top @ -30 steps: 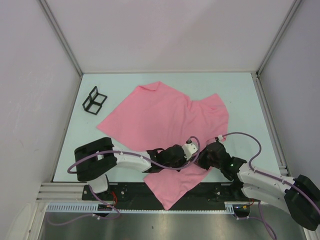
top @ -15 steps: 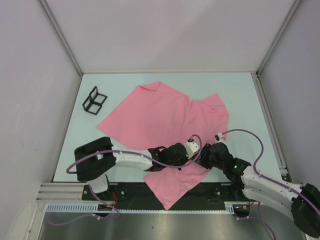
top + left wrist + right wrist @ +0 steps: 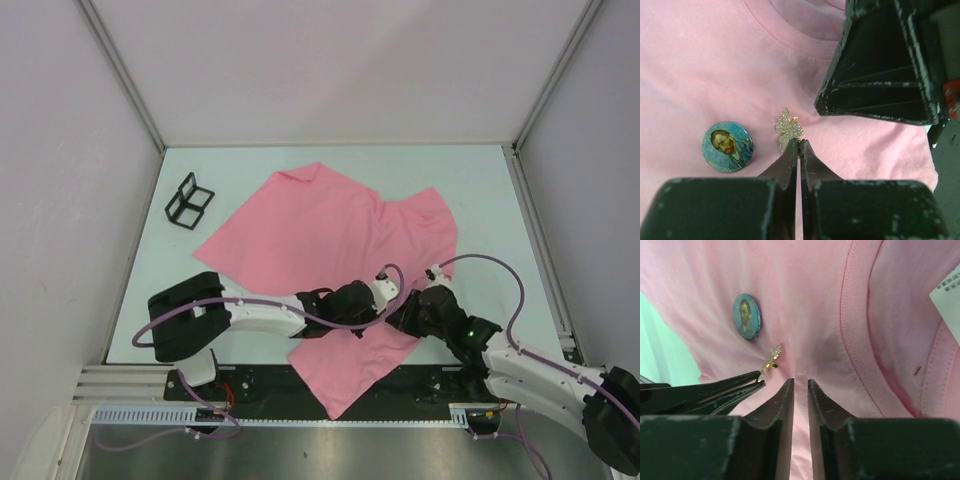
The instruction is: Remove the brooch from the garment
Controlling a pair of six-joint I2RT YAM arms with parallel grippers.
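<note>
White tabletop (image 3: 490, 200) carries the pink T-shirt (image 3: 320, 225); its rhinestone brooch (image 3: 788, 129) is pinned below the collar, just beside 1 round portrait badge (image 3: 727, 146). My left gripper (image 3: 799, 145) is clamped on the brooch's lower edge. The right gripper (image 3: 800, 385) rests nearly closed on the cloth beside it; I cannot tell whether it pinches a fold. I'd draw the brooch slowly along its pin while the right anchors the fabric. 1 black wire rack (image 3: 189, 201) stands far left, apart from the shirt.

1 T-shirt (image 3: 320, 225), 1 brooch (image 3: 788, 130), 1 badge (image 3: 727, 146), 1 rack (image 3: 189, 201).
</note>
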